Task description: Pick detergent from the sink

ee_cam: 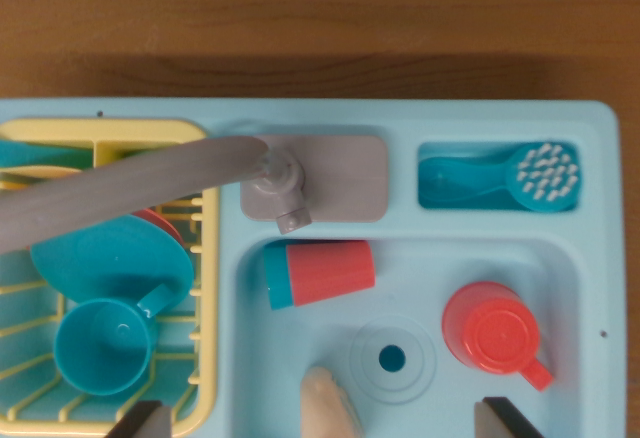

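While your gripper [315, 420] hangs wide open over the sink [590, 288], the detergent [318, 273] lies on its side against the basin's far wall, under the faucet [150, 183]. You have bare floor around the drain [392, 359]; a red cup [495, 336] crowds the right. The wooden table [320, 18] lies beyond.

Sink [590, 208] was lt blue, faucet [150, 183] grey, rack [205, 358] yellow. Detergent [320, 273] was red w/ teal cap; mug [495, 336] red, surface [320, 18] brown woodgrain.
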Robot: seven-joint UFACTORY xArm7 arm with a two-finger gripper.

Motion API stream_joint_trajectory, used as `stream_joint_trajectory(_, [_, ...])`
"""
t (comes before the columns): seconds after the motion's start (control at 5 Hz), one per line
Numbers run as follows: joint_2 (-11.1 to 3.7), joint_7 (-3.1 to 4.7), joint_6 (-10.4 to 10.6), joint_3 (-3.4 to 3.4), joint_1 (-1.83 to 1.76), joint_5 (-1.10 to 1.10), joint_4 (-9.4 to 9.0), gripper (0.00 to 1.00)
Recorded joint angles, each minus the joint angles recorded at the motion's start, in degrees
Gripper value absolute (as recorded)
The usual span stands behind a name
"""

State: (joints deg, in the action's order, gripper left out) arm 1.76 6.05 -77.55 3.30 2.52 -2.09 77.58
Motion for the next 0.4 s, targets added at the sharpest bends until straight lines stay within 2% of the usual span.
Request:
stream_joint_trajectory(0.2, [0.0,0.0,0.0,0.0,0.0,0.0,0.0,0.0])
stream_joint_trajectory(0.4, [-0.2,1.58,2.5,0.17,-0.06,-0.35,-2.46,0.0])
